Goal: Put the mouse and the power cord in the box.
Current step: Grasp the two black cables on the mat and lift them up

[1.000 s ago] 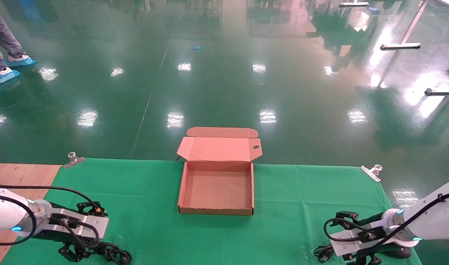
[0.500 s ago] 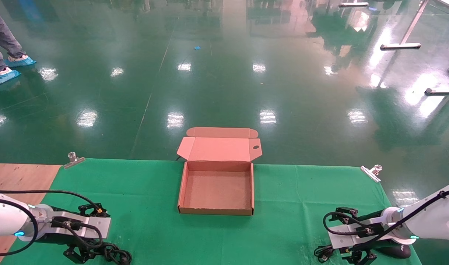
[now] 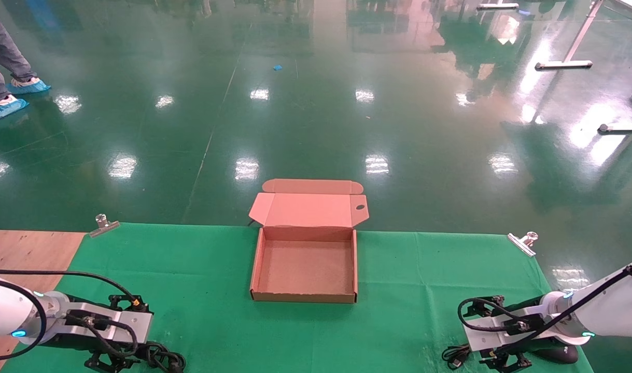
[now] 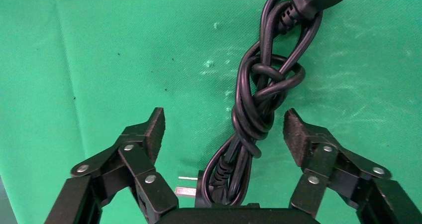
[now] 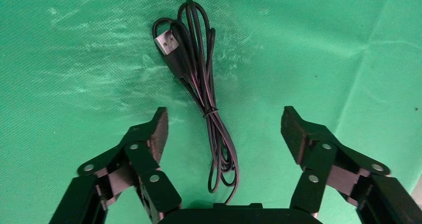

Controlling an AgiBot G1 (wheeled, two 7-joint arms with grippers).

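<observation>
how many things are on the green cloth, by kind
cardboard box: 1
power cord: 1
mouse with thin cable: 1
metal clips at the cloth's far corners: 2
total: 5

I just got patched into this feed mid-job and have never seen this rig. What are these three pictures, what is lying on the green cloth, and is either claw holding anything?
It is a two-armed robot. The wide picture comes from its head, looking down at a green cloth; the other two come from cameras on its wrists.

In the middle sits the box, lid open, nothing inside.

The left gripper is low over the power cord, a thick black knotted bundle. Its fingers are open on either side of the cord, not gripping.

The right gripper is open over the mouse's thin cable, which ends in a USB plug. The mouse itself peeks out under that arm in the head view.

Nothing is held.
</observation>
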